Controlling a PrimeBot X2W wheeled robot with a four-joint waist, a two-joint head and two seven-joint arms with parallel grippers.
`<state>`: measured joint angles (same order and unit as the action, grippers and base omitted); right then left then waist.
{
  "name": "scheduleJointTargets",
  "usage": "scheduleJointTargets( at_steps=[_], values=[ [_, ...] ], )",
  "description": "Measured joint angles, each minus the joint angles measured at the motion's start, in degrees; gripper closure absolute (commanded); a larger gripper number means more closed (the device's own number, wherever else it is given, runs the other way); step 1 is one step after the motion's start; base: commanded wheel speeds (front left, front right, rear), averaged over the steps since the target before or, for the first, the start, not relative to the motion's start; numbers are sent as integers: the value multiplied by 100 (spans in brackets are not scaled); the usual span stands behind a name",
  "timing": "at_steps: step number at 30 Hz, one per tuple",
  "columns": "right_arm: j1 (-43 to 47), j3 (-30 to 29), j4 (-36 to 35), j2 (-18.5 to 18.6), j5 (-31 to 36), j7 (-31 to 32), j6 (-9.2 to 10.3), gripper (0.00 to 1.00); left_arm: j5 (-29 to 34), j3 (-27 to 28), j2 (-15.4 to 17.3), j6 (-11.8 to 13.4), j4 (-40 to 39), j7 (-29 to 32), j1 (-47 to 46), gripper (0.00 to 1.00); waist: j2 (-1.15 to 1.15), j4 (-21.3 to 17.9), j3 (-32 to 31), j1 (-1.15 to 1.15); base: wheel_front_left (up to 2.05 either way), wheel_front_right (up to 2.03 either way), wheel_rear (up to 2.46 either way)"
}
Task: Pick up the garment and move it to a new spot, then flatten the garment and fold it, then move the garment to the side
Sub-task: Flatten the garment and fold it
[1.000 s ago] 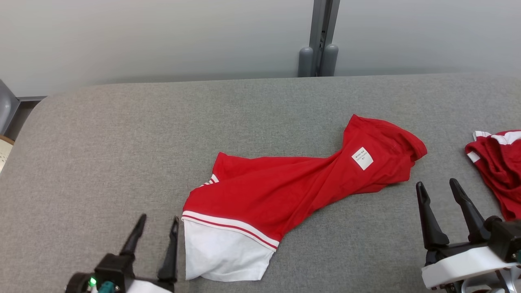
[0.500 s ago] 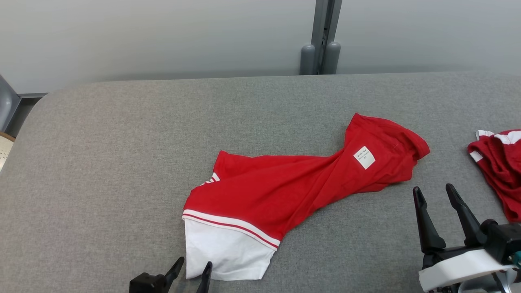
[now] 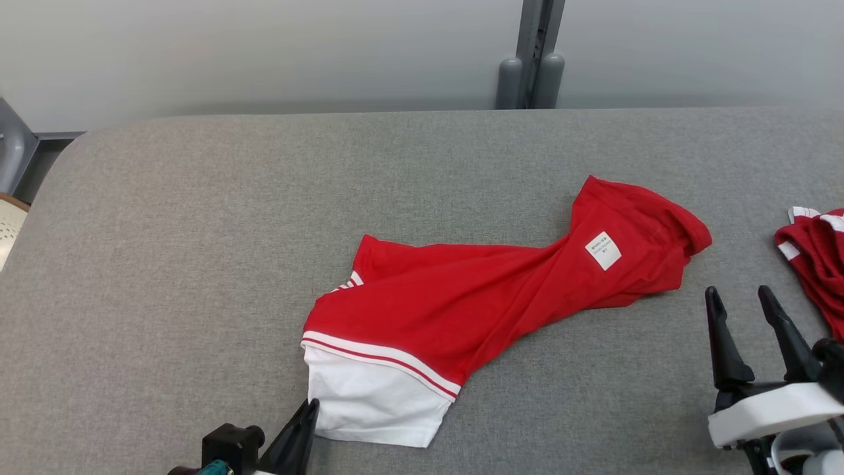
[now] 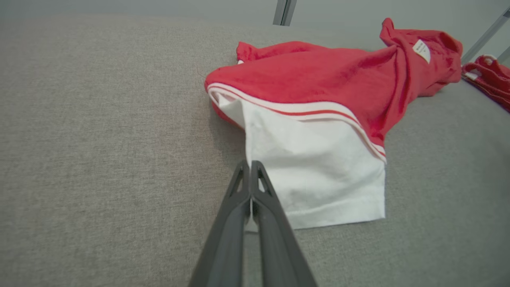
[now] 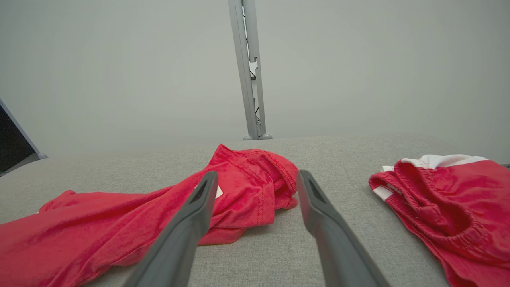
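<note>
Grey padded surface (image 3: pixel 165 231), plain pale wall (image 3: pixel 264 53) and metal post (image 3: pixel 537 53) behind. Red garment (image 3: pixel 475 297) lies crumpled mid-surface, its white panel nearest the robot. A second red garment (image 3: pixel 814 251) lies at far right. Left gripper (image 3: pixel 308 406) is low and reaches forward, fingers pressed together on the white panel's left edge. Right gripper (image 3: pixel 738 290) is raised near the garment's far end, fingers apart, holding nothing.

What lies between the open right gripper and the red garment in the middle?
Only bare grey padded surface, seen in the head view; the right gripper stands apart from the garment.
</note>
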<state>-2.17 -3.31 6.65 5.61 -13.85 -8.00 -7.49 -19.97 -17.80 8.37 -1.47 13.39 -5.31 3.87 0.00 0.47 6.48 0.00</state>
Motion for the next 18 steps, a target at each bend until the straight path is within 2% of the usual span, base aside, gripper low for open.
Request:
scheduleJointTargets(
  at_steps=[6,18],
  values=[
    [-624,5,742,334,-226,48,0,0,22,-16,19,1,-74,-29,-211,100,0,99,180,0,0,0,0],
    [-2151,947,2498,998,-971,218,0,0,69,-93,-3,-8,-40,-226,-676,100,0,398,710,0,0,0,0]
  ],
)
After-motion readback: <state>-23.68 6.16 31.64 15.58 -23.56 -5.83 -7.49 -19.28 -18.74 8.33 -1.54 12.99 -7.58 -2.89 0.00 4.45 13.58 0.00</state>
